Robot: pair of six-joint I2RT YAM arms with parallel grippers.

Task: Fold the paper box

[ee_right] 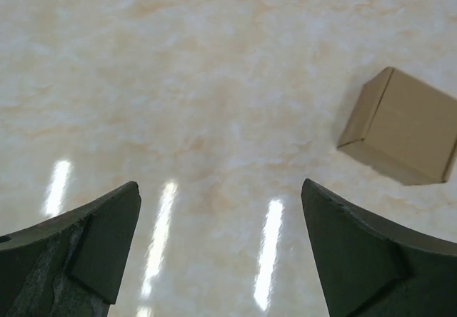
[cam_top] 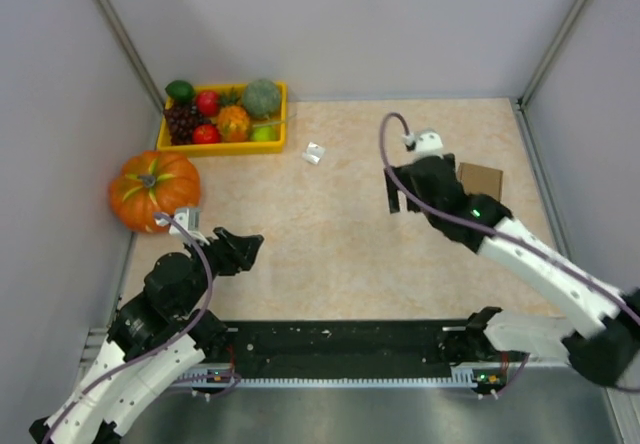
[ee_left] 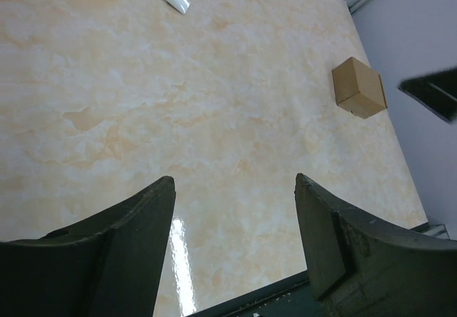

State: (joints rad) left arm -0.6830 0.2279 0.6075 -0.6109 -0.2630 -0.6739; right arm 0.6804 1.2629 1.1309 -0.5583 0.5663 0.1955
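Observation:
The paper box (cam_top: pixel 480 179) is a small, closed brown cardboard cube standing on the table at the right, near the side wall. It also shows in the left wrist view (ee_left: pixel 359 87) and the right wrist view (ee_right: pixel 400 126). My right gripper (cam_top: pixel 400 204) hovers just left of the box, apart from it. Its jaws are open wide (ee_right: pixel 221 184) with only bare table between them. My left gripper (cam_top: pixel 252 249) is far off at the near left, open (ee_left: pixel 234 180) and empty.
A big orange pumpkin (cam_top: pixel 153 189) sits by the left wall. Behind it stands a yellow tray (cam_top: pixel 222 148) of toy fruit and vegetables. A tiny white object (cam_top: pixel 313 153) lies at the back middle. Walls close in the table on three sides.

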